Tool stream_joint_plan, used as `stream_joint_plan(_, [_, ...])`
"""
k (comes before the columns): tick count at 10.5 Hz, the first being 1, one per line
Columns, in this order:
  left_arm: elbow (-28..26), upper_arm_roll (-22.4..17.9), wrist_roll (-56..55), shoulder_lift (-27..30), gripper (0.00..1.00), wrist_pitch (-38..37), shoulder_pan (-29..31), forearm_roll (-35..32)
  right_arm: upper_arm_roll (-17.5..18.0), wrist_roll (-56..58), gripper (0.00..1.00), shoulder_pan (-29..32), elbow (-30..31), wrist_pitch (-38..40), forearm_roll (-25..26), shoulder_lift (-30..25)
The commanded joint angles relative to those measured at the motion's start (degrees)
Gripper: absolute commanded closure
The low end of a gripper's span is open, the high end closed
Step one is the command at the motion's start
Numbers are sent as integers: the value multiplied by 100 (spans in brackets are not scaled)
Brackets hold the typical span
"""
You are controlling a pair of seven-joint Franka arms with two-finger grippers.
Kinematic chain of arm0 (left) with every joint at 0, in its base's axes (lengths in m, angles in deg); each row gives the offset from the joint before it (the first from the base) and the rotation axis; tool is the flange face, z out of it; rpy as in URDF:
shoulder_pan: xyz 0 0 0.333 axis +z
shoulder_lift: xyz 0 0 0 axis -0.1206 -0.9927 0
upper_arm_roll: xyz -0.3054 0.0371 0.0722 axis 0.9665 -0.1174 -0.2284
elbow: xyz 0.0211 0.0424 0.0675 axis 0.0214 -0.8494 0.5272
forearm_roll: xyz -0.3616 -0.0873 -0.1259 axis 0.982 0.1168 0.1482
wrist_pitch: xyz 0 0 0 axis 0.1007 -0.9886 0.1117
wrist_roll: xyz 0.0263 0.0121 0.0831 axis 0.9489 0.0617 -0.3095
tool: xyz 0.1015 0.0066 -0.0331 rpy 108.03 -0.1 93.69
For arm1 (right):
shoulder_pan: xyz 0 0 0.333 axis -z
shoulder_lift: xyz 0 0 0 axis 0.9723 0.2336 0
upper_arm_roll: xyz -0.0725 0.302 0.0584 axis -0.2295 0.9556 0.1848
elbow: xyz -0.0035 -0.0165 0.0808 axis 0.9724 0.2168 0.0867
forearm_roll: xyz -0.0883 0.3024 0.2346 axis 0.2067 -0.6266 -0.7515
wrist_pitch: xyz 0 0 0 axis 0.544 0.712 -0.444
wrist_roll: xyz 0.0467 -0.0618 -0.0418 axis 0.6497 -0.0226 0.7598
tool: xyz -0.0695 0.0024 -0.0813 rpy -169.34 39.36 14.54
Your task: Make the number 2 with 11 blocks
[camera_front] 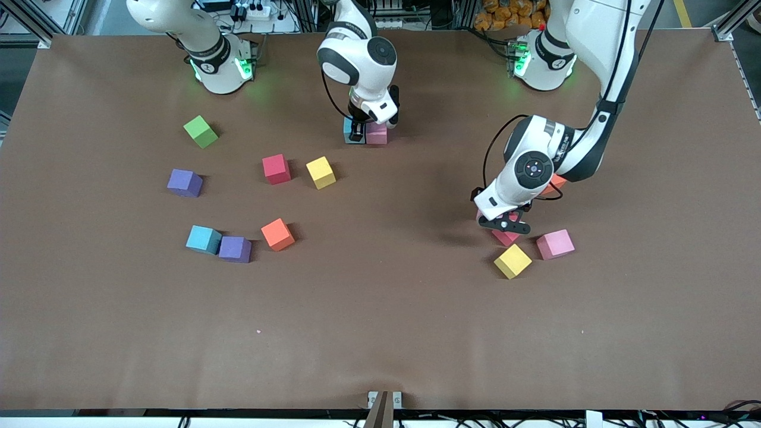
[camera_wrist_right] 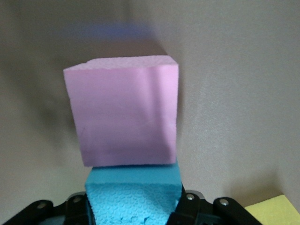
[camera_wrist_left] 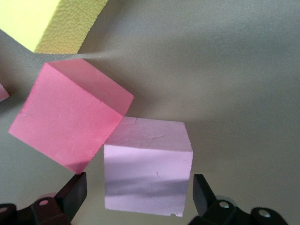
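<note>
yellow block [camera_front: 512,261]: nearest cam, beside pink block [camera_front: 555,244]
left gripper [camera_front: 506,224]: low over table, jaws spread wide astride pale pink block [camera_wrist_left: 147,168], not clenched; red-pink block [camera_wrist_left: 70,115] touches its corner
right gripper [camera_front: 357,134]: farthest, clenched on blue block [camera_wrist_right: 133,194], set against pink block [camera_wrist_right: 124,112]
</note>
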State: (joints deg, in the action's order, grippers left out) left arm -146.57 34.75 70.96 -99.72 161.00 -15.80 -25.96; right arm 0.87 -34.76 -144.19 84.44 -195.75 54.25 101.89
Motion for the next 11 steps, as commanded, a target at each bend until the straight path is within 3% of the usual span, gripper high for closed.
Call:
stream_joint_plan(1, [-19, -47, 68, -63, 0, 169, -57, 137, -20, -64, 100, -69, -116, -56, 25, 162])
stream_joint_plan(2, [16, -47, 68, -72, 6, 195, -65, 137, -3, -63, 100, -69, -125, -74, 25, 189])
stream_joint_plan(4, [25, -47, 77, -81, 37, 195, -118, 111, -2, -63, 97, -69, -160, -74, 25, 215])
stream_joint_plan(5, [-1, -38, 138, -55, 47, 195, -127, 50, 6, -63, 86, -69, -186, -65, 25, 215])
stream_joint_plan(6, [-36, -21, 521, -11, 53, 204, -136, 23, 59, -55, 33, -69, -212, -74, 25, 215])
stream_joint_plan(7, [-97, -12, 847, 77, 61, 204, -136, 23, 76, -29, 0, -69, -230, -74, 34, 215])
stream_joint_plan(9, [-377, 224, 1287, 331, 62, 326, -144, 14, 77, -11, 0, -77, -230, -39, 34, 198])
stream_joint_plan(11, [-965, 636, 1334, 551, 61, 1053, -144, -73, 77, -2, 0, -77, -222, 136, 34, 41])
